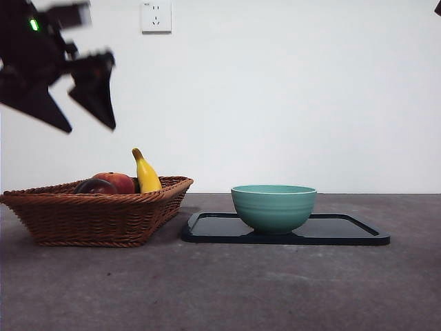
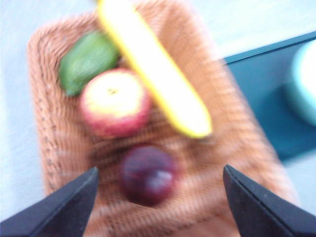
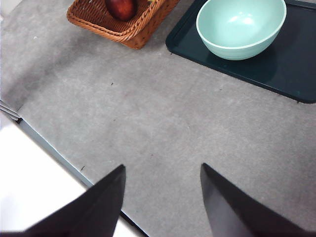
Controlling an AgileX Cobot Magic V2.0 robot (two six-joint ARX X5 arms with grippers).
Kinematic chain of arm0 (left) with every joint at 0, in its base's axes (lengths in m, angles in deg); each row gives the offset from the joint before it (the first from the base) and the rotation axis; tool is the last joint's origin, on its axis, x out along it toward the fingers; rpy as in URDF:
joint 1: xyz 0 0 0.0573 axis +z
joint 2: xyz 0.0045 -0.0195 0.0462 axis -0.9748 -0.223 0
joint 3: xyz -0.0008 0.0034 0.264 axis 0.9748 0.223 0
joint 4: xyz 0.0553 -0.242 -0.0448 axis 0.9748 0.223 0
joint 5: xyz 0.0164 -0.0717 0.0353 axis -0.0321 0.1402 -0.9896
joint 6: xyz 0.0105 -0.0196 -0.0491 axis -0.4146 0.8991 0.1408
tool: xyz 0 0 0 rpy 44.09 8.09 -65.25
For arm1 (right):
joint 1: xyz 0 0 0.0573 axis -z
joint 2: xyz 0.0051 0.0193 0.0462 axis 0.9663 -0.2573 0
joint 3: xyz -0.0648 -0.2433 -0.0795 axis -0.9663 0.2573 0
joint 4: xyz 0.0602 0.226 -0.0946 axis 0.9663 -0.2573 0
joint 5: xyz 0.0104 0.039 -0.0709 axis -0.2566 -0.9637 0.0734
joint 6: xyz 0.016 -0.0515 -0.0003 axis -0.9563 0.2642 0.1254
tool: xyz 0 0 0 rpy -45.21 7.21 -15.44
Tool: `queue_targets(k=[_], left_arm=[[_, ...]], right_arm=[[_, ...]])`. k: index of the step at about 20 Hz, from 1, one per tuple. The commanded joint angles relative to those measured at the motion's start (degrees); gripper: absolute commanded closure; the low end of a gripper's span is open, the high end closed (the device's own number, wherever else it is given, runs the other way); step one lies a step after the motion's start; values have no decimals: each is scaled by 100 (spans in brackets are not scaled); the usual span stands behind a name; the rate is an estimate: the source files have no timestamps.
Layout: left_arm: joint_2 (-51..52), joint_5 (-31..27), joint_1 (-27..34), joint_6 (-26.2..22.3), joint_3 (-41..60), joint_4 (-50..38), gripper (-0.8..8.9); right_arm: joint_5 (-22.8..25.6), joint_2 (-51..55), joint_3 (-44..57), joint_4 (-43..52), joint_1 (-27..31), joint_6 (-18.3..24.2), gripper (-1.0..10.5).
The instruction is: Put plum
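Note:
The plum (image 2: 148,175), dark purple and glossy, lies in the wicker basket (image 2: 54,148), in the end nearest the left wrist camera. In the front view the plum (image 1: 93,186) shows just over the basket's rim (image 1: 96,217). My left gripper (image 2: 159,170) is open, with its jaws spread wider than the plum, and hangs above the basket without touching anything (image 1: 89,127). My right gripper (image 3: 162,167) is open and empty over bare table. Its view shows the plum (image 3: 121,7) in the basket (image 3: 123,27) at a distance.
In the basket with the plum lie a banana (image 2: 153,74), a red-yellow peach-like fruit (image 2: 114,101) and a green fruit (image 2: 86,61). To the right of the basket a teal bowl (image 1: 273,207) stands on a dark tray (image 1: 344,234). The right arm shows only as a black tip (image 1: 437,5).

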Motion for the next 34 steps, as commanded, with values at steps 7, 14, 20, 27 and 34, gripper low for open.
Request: queue_targets(k=[7, 14, 20, 27, 34], left_arm=[[1829, 2072, -61, 28, -46, 1753, 408], [2398, 2859, -61, -282, -46, 3091, 409], [2396, 2885, -61, -354, -46, 3182, 409], [2396, 2885, -61, -352, -46, 3171, 409], [2396, 2885, -61, -354, -46, 3154, 409]], right_arm=[[0, -9, -39, 105, -31, -79, 705], [-2, -9, -42, 103, -31, -105, 705], [-4, -9, -42, 101, -31, -188, 705], [101, -61, -42, 247, -24, -984, 703], [640, -1283, -520, 1036, 175, -1228, 653]])
